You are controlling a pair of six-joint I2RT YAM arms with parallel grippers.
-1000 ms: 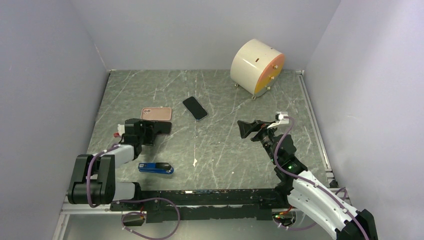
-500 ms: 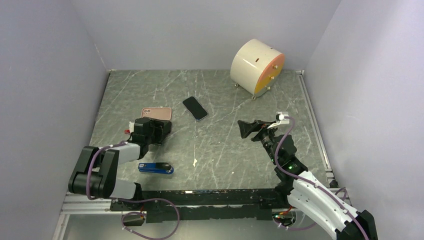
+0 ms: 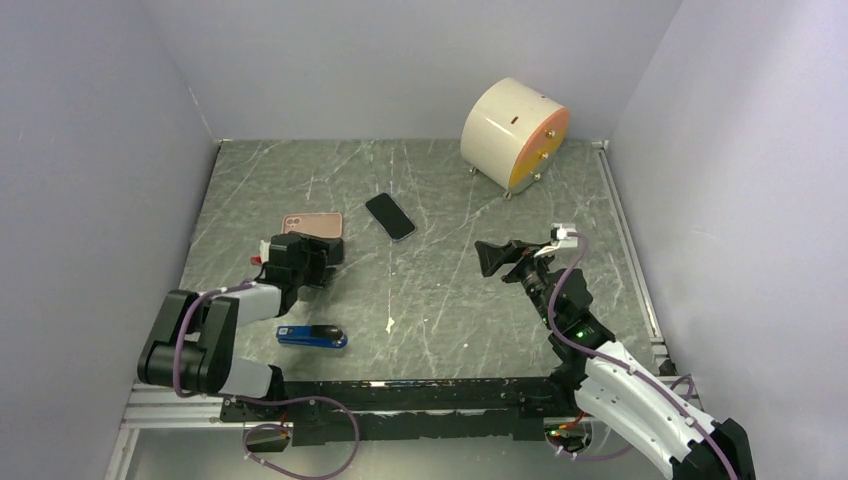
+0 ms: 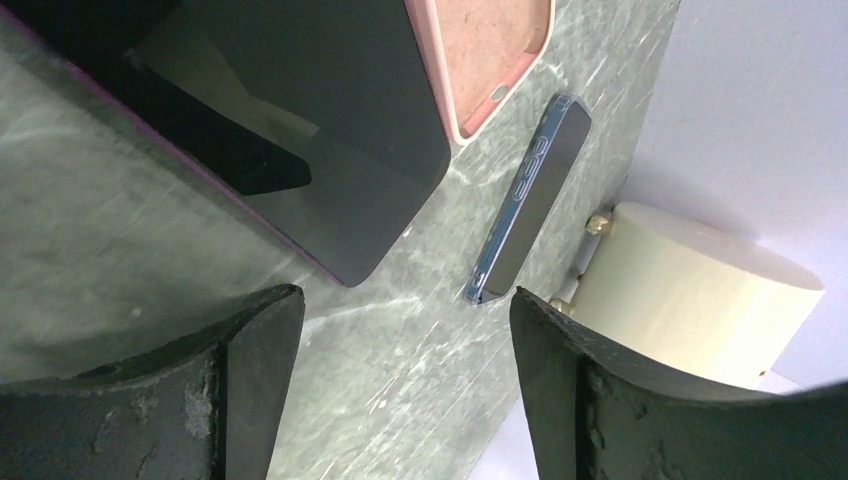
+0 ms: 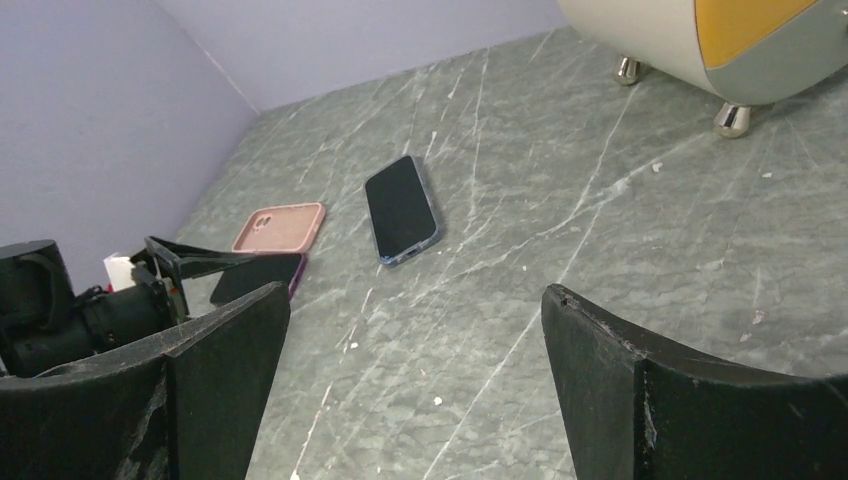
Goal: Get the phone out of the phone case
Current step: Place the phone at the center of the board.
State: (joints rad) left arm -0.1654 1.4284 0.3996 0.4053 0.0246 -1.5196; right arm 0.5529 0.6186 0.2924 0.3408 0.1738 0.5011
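Note:
A dark phone with a purple edge (image 4: 300, 130) lies flat on the marble table, mostly hidden under my left gripper (image 3: 316, 258) in the top view. An empty pink phone case (image 3: 312, 224) lies just beyond it, its inside showing in the left wrist view (image 4: 495, 50). A second dark phone with a blue edge (image 3: 389, 216) lies further right. My left gripper (image 4: 400, 400) is open and low over the table, with the purple-edged phone just ahead of its fingers, not between them. My right gripper (image 3: 497, 258) is open, empty and raised at mid-right.
A cream cylinder with an orange face (image 3: 515, 133) stands on small feet at the back right. A blue flat object (image 3: 312, 336) lies near the front left. A small white scrap (image 3: 390, 323) is on the table. Grey walls close in left, back and right.
My left arm swung to the right and forward, so the gripper now covers more of the purple-edged phone. The right arm has not moved.

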